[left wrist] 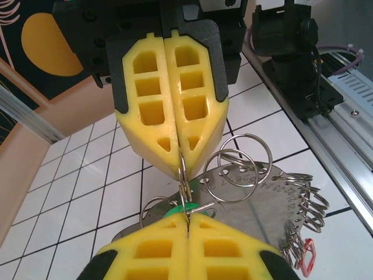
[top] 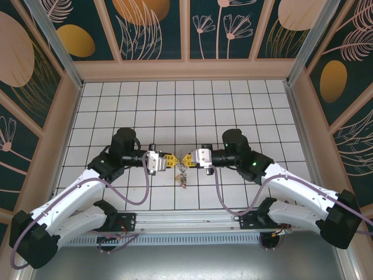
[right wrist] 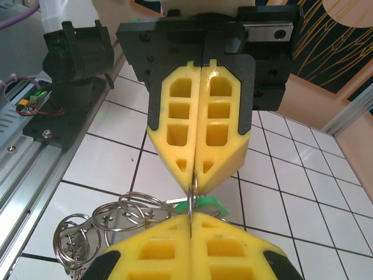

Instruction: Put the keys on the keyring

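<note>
Top external view: the left claw (top: 172, 158) and the right claw (top: 187, 158) meet tip to tip over the middle of a white tiled table (top: 175, 99). Both are fully closed.

Left wrist view: the left claw's yellow foam pads (left wrist: 151, 251) press together at the bottom edge. The right claw faces them from above, its pads also pressed together. Each tip pinches its own thin silver wire keyring (left wrist: 183, 181), seen edge-on in the small gap between them.

A green plastic key tag (left wrist: 175, 209) sits just behind the left claw's tip. Beyond it lies a flat grey metal plate (left wrist: 262, 204) stamped with small numbers. A fan of split rings (left wrist: 309, 210) lines the plate's edge, and a red plastic key tag (left wrist: 306, 256) sits at the lower right.

The yellow pads hide how each keyring runs inside its grip. From above, this small bundle (top: 182, 175) sits just below the claws; whether it hangs or rests on the tiles is unclear.
</note>
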